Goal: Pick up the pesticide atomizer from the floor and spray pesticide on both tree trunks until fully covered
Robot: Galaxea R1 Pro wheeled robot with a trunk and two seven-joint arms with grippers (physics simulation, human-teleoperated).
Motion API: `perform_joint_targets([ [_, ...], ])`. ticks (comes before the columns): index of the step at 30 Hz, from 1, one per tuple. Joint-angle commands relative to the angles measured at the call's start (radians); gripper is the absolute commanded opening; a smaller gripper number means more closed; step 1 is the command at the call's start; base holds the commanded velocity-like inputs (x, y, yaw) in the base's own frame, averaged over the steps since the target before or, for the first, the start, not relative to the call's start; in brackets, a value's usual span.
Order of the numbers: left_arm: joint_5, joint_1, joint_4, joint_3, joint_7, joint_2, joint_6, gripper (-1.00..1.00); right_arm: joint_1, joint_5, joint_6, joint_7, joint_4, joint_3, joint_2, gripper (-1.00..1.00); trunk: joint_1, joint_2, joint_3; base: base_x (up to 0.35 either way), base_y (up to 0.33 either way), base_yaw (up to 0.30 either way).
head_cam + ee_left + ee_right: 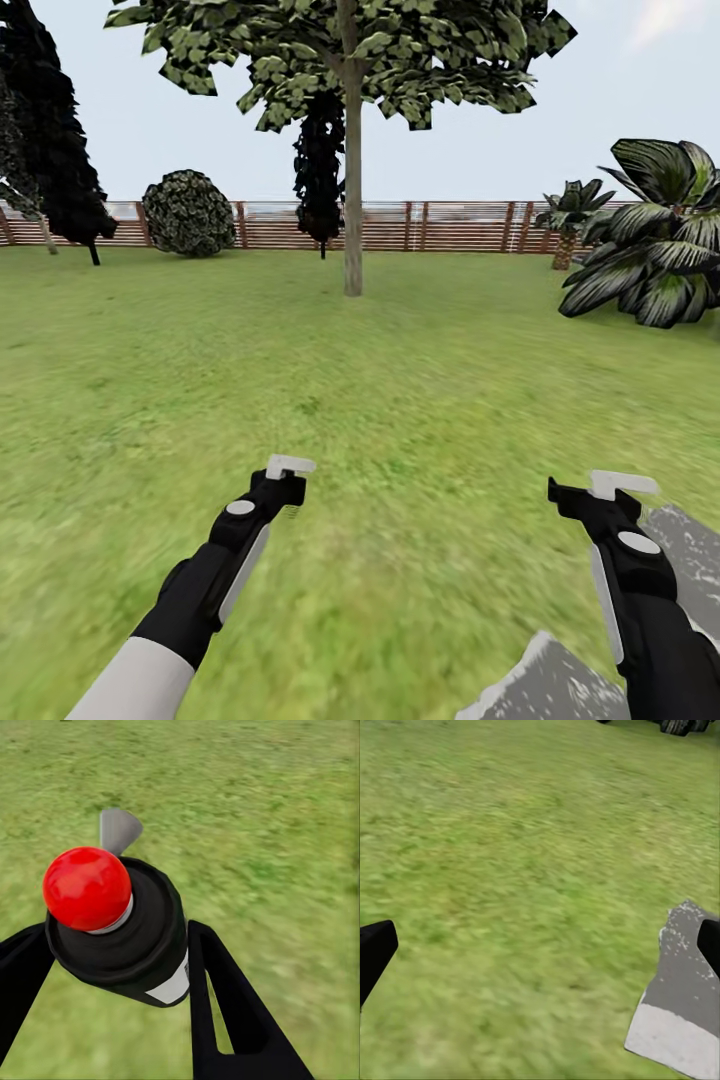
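Note:
My left gripper (116,934) is shut on the pesticide atomizer (127,937), a black bottle with a white label, a red ball on top and a grey trigger. In the head view the left gripper (283,488) hovers over the grass floor (400,400). My right gripper (592,495) is held at the right, its fingers wide apart in the right wrist view (540,945) with nothing between them. One tree (350,50) stands straight ahead, far off, its grey-brown trunk (352,200) bare and upright.
A brown slat fence (450,226) closes the lawn's far side. Black conifers (60,150) and a round bush (188,212) stand at the back left, a palm-like plant (660,240) at the right. Grey stone patio slabs (560,685) lie by my right arm, one patio slab (679,1005) under the right gripper.

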Motion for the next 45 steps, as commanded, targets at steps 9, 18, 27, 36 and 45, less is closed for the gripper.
perform_joint_targets([
  [9, 0.000, 0.000, -0.004, 0.001, -0.002, -0.002, -0.001, -1.00, 0.000, 0.000, 0.000, 0.000, 0.000, 0.000, 0.002, 1.00, 0.000, 0.000, 0.000, 0.337, 0.000, 0.000],
  [18, 0.001, 0.000, -0.004, 0.002, -0.002, -0.001, -0.001, -1.00, 0.000, 0.000, 0.000, 0.000, 0.000, 0.000, 0.002, 1.00, 0.000, 0.000, 0.000, 0.337, 0.000, 0.000],
  [27, 0.001, 0.000, -0.003, 0.004, -0.003, 0.000, 0.000, -1.00, 0.000, 0.000, 0.000, 0.000, 0.000, 0.002, 0.005, 1.00, 0.000, 0.000, 0.000, 0.337, 0.000, 0.000],
  [36, 0.000, 0.000, -0.001, 0.069, -0.002, 0.006, 0.000, -1.00, 0.000, 0.000, 0.000, 0.000, 0.000, 0.001, 0.004, 1.00, 0.000, 0.000, 0.000, 0.337, 0.000, 0.000],
  [45, 0.002, 0.000, 0.000, 0.069, -0.003, 0.006, 0.000, -1.00, 0.000, 0.000, 0.000, -0.001, 0.000, 0.002, 0.006, 1.00, 0.000, 0.000, 0.000, 0.337, 0.000, 0.000],
])
